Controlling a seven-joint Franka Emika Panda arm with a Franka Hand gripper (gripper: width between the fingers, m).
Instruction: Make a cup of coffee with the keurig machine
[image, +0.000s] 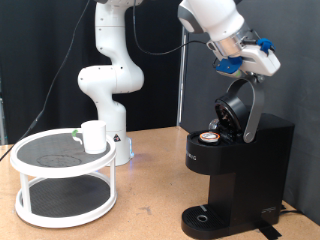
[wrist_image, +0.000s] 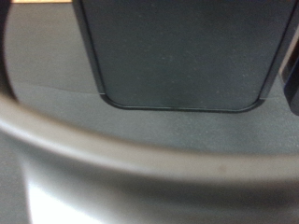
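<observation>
The black keurig machine (image: 245, 165) stands at the exterior view's right with its rounded lid (image: 238, 105) hinged up. A small pod with a brown top (image: 210, 137) sits in the open chamber. My gripper (image: 246, 76) is at the top of the raised lid, touching or just above its silver-grey band. Its fingers are too small to read. The wrist view shows the machine's black body (wrist_image: 177, 56) and the blurred grey band (wrist_image: 140, 159) close up, with no fingers in sight. The white cup (image: 95, 136) stands on a rack at the left, far from the gripper.
A white two-tier round rack (image: 40, 205) with dark mesh shelves holds the cup at the exterior view's left. The arm's white base (image: 108, 80) rises behind it. The machine's round drip tray (image: 205, 217) has nothing on it. The table is brown wood.
</observation>
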